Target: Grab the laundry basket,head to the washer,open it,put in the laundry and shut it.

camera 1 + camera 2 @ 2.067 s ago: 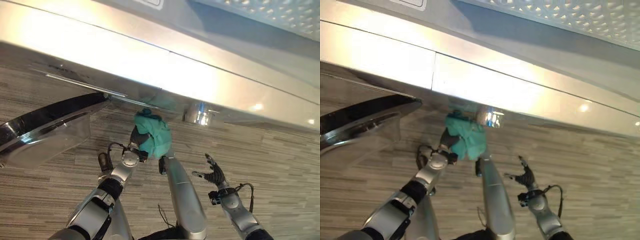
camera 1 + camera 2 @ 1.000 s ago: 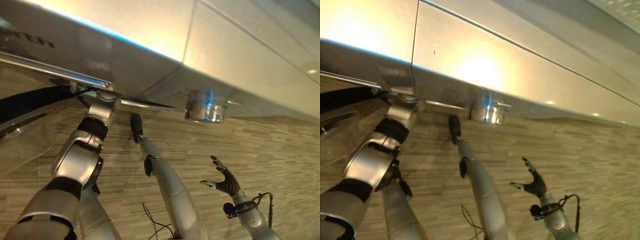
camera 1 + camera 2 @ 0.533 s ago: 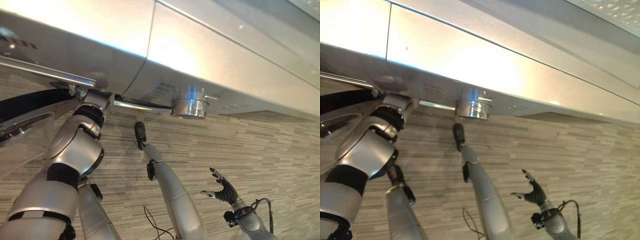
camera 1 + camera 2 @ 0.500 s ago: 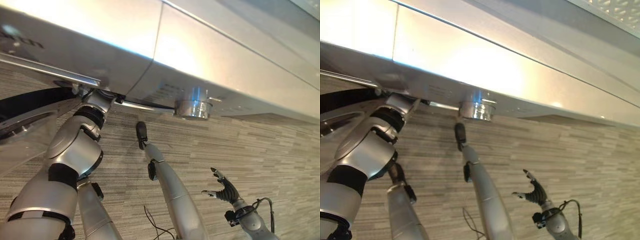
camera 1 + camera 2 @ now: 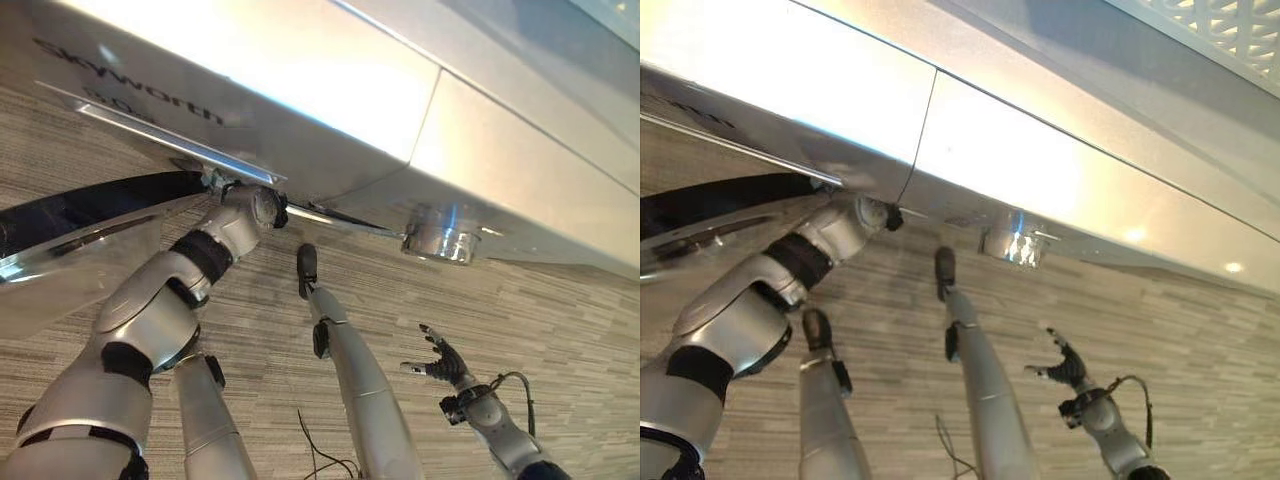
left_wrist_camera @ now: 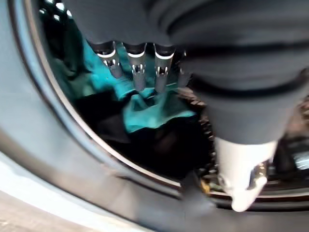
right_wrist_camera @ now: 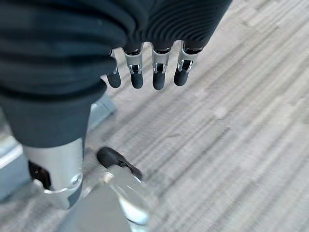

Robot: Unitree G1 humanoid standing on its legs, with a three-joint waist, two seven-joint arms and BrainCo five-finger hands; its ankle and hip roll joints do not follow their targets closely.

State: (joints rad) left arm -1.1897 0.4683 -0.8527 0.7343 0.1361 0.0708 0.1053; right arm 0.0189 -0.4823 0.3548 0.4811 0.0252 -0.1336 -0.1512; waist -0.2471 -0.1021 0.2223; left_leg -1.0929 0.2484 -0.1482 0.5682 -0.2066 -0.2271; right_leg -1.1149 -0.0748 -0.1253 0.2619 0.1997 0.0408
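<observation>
Eye views: washer (image 5: 300,90) stands in front of me, its door (image 5: 80,250) swung open on my left. I see my left arm reaching into the opening; the hand itself is hidden inside here. My right hand (image 5: 440,362) hangs over the wood floor (image 5: 560,320), well apart from the washer, fingers spread and holding nothing.
Left wrist view: my left hand (image 6: 137,65) is inside the drum (image 6: 58,96), fingers straight and relaxed, not clamped on anything. The teal laundry (image 6: 149,108) lies in the drum just past the fingertips.
Right wrist view: I see the right hand's fingers (image 7: 157,72) straight, a little apart, above bare floor.
</observation>
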